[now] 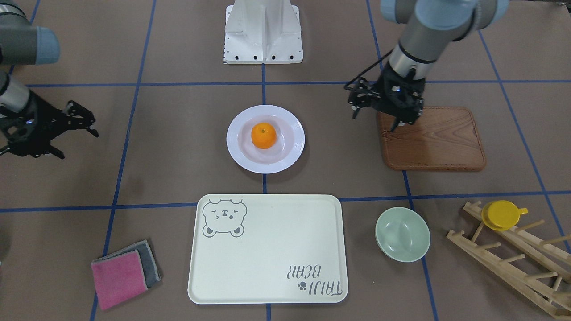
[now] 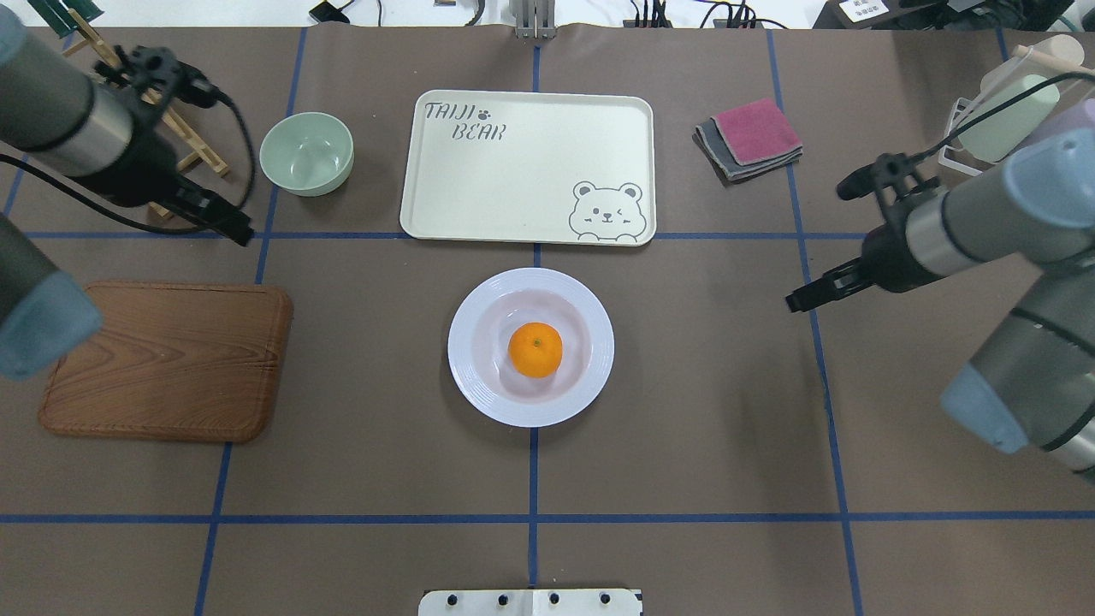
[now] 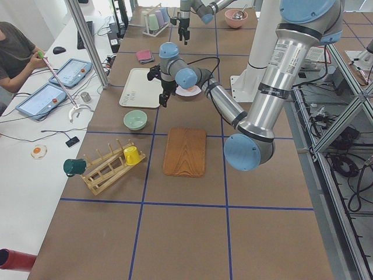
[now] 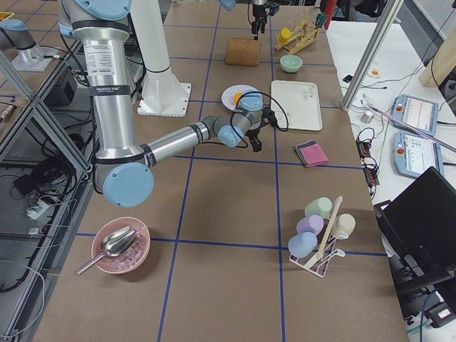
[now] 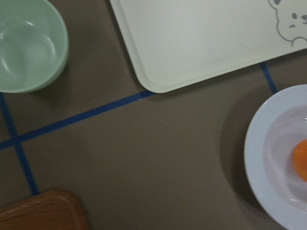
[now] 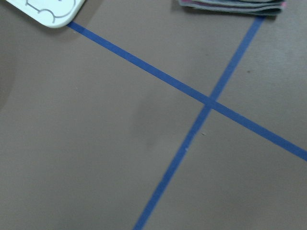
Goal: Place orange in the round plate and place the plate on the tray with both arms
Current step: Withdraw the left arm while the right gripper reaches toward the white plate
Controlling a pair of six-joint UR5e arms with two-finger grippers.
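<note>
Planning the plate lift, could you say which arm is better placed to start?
Probably left: its wrist view shows the round plate and orange; the right's shows only the tray corner and cloths.

We see the small round citrus fruit (image 1: 263,135) in bright orange. The glossy round deep plate (image 1: 236,151) is white, with fine ridges on its rim. The large rectangular tray (image 1: 267,249) is cream, with a grey bear face and grey letters. The table cover (image 1: 178,147) is brown with blue lines. The wooden board (image 1: 435,142) shows darker brown grain; the small bowl (image 1: 402,234) is pale green.
</note>
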